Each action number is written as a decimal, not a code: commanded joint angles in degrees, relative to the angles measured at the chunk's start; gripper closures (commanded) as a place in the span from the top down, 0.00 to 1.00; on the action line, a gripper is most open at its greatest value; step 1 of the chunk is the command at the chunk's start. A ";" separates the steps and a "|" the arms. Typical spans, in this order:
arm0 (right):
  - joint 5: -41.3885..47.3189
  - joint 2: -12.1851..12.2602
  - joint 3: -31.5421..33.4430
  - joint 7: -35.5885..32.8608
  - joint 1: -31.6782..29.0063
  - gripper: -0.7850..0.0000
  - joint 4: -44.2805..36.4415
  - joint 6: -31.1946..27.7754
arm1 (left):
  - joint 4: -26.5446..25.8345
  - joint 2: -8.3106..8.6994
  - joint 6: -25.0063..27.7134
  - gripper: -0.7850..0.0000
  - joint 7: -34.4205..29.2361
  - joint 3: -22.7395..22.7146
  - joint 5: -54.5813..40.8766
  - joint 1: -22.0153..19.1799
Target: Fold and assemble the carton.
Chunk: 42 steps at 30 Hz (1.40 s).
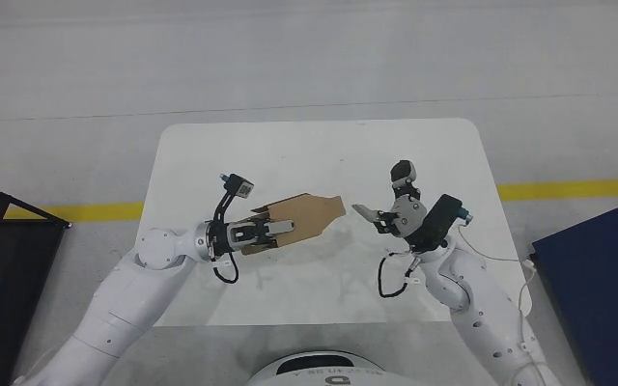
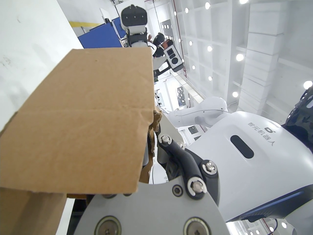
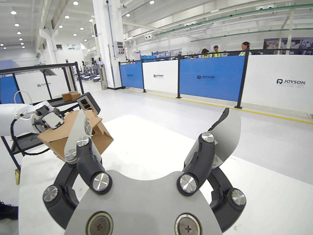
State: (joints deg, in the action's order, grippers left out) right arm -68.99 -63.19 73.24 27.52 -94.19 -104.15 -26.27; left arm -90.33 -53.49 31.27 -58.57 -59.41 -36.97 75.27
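- Left gripper (image 1: pixel 270 229): clamped on the near end of the carton (image 1: pixel 307 212), one finger lying on its top face.
- Carton: plain brown cardboard, opened out into a box shape with unfolded end flaps. It is held over the left-middle of the table (image 1: pixel 319 145), its tapered end pointing at the other arm.
- Right gripper (image 1: pixel 383 193): fingers spread wide, holding nothing, over the table's right half, near the carton's tip but apart from it.
- Barrier panels (image 3: pixel 210 76), blue and white, stand beyond the table and carry a printed logo.
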 commanded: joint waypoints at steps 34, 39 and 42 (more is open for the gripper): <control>0.81 -0.63 -5.87 -15.59 7.05 1.00 3.28 -9.70 | 0.82 -1.47 -1.02 0.00 -8.65 -0.82 -6.03 -0.10; 0.53 -0.79 -7.69 -18.38 8.58 1.00 3.91 -11.47 | 0.53 -1.70 -1.48 0.00 -10.01 -0.62 -6.44 -0.14; 0.91 -0.93 -8.56 -19.32 9.41 1.00 4.35 -12.03 | 0.52 -1.87 -1.71 0.00 -10.68 -0.44 -6.67 -0.23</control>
State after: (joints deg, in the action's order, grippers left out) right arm -68.23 -64.07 64.90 8.41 -85.04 -99.96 -38.17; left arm -89.81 -55.31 29.64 -69.02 -59.92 -43.56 75.07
